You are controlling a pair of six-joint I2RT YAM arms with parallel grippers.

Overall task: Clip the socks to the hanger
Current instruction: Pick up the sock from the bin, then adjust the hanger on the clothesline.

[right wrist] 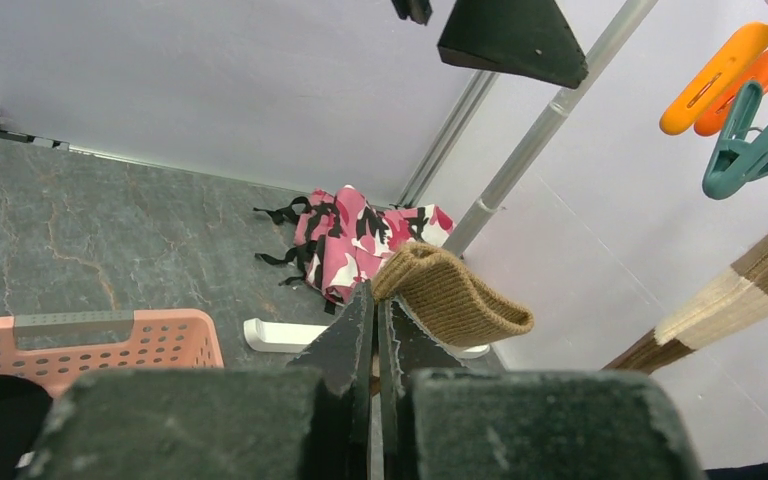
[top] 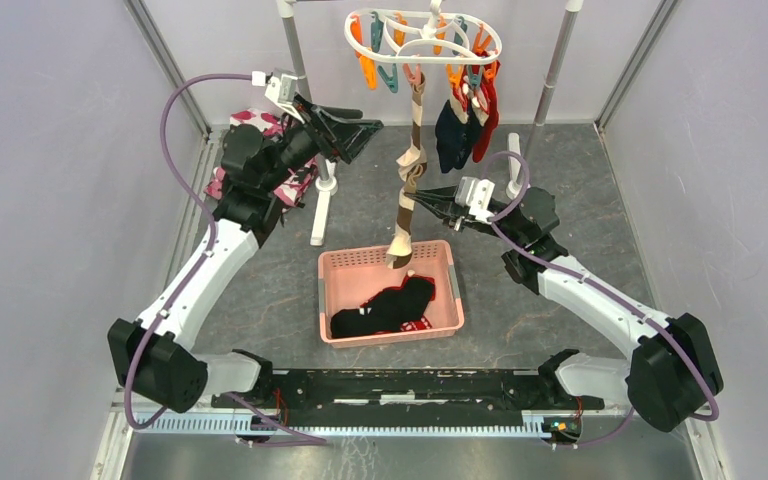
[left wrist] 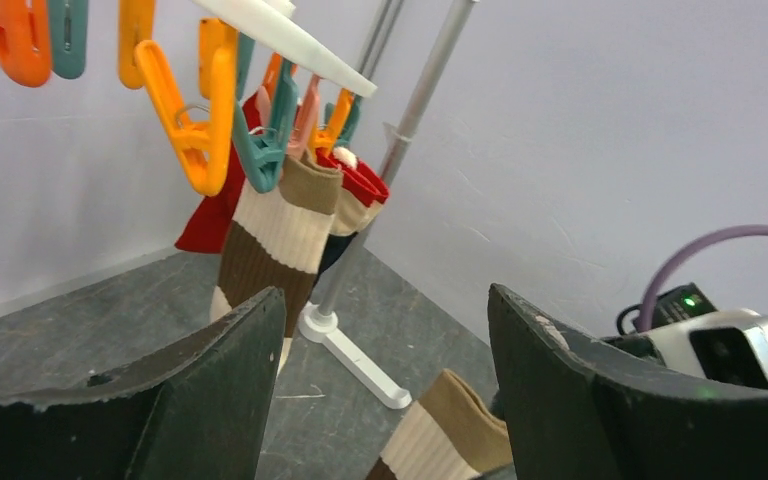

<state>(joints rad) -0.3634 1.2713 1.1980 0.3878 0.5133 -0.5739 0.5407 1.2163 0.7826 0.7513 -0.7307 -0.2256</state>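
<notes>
**Right gripper pinches a striped sock below the hanger; left gripper spread and empty**

From the top camera, the white oval hanger (top: 425, 30) hangs at the back between the grey rack poles (top: 295, 60). A navy sock (top: 452, 135) and a red sock (top: 485, 120) are clipped to its right side. A clipped striped sock (top: 415, 120) dangles from its front. Just below it, the right gripper (top: 418, 200) meets a second, held striped sock (top: 400, 235), whose lower end reaches into the pink basket (top: 440, 320). Black socks (top: 385, 305) lie in that basket.

The right wrist camera shows the grip. The fingers are pressed together on the tan ribbed cuff of the held sock (right wrist: 450, 295), which folds over past their tips. The camouflage cloth (right wrist: 360, 235) lies on the table beyond.

The left gripper (top: 368, 122) hovers left of the hanger. Its own camera shows its fingers (left wrist: 230, 400) spread wide with nothing between them. The same view shows the clipped sock's cuff (left wrist: 275, 225) under orange and teal clips.
</notes>
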